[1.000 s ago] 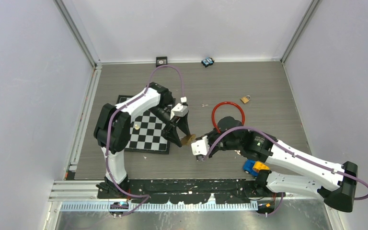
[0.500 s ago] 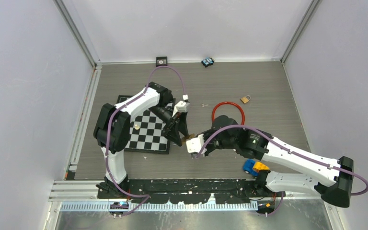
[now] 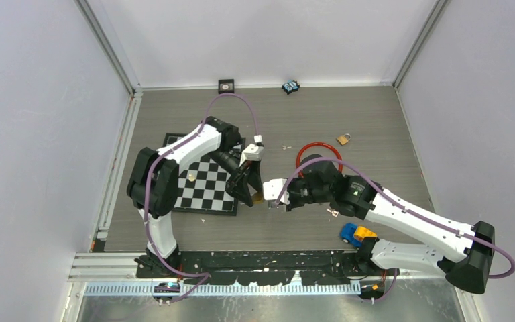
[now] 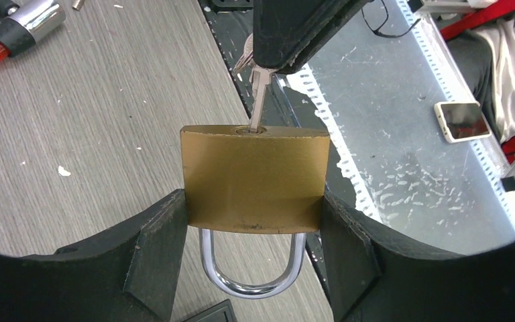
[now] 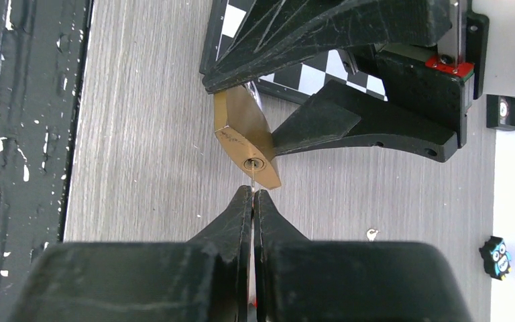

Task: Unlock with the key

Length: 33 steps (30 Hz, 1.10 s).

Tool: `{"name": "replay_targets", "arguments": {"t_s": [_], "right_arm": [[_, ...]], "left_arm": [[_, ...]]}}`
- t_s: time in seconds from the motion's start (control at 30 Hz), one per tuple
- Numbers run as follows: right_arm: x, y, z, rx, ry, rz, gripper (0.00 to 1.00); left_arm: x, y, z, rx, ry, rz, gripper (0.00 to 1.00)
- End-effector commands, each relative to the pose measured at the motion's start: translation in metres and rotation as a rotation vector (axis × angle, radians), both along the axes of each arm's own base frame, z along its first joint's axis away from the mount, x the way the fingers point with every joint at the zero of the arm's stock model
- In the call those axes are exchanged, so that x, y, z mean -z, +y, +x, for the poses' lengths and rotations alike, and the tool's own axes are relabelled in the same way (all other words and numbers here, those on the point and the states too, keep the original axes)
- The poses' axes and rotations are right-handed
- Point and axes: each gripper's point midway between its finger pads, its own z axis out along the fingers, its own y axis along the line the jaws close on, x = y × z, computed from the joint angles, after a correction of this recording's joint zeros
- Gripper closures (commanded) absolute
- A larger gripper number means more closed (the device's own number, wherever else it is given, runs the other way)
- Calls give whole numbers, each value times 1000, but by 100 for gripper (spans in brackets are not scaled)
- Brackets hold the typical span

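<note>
A brass padlock (image 4: 253,178) with a steel shackle (image 4: 251,268) is clamped by its two sides in my left gripper (image 4: 255,221), keyhole end turned away from the wrist. In the right wrist view the padlock (image 5: 245,142) shows its keyhole (image 5: 255,164) toward my right gripper (image 5: 253,194). That gripper is shut on a silver key (image 4: 258,94), whose blade tip sits in the keyhole. From above, the padlock (image 3: 258,196) is between the left gripper (image 3: 248,189) and the right gripper (image 3: 273,199), just off the checkerboard's right edge.
A checkerboard (image 3: 204,184) lies under the left arm. A red ring (image 3: 319,155) lies behind the right arm, and a second small padlock (image 3: 342,139) beyond it. A blue and yellow toy car (image 3: 355,234) is near the front edge, an owl figure (image 3: 290,86) at the back wall.
My right gripper has stayed nearly in place, with the key at the padlock's keyhole. The left gripper, still holding the padlock, has shifted slightly.
</note>
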Motion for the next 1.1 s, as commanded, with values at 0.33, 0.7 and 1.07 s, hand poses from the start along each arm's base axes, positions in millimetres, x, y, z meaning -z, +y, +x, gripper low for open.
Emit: {"name": "replay_targets", "arguments": {"t_s": [0.33,0.7,1.07], "right_arm": [[3,2,-3,-55,-29,34,99],[-2,1,10,-54,-280,-2,99],[-19,-1,-9,-83,-171,83,99]], "left_arm": [[-53,-9,-19,-9,16,-206,100],[-54,-14,-17,-50,99,-205,100],[-54,-11,-20,-31,49,-227,100]]}}
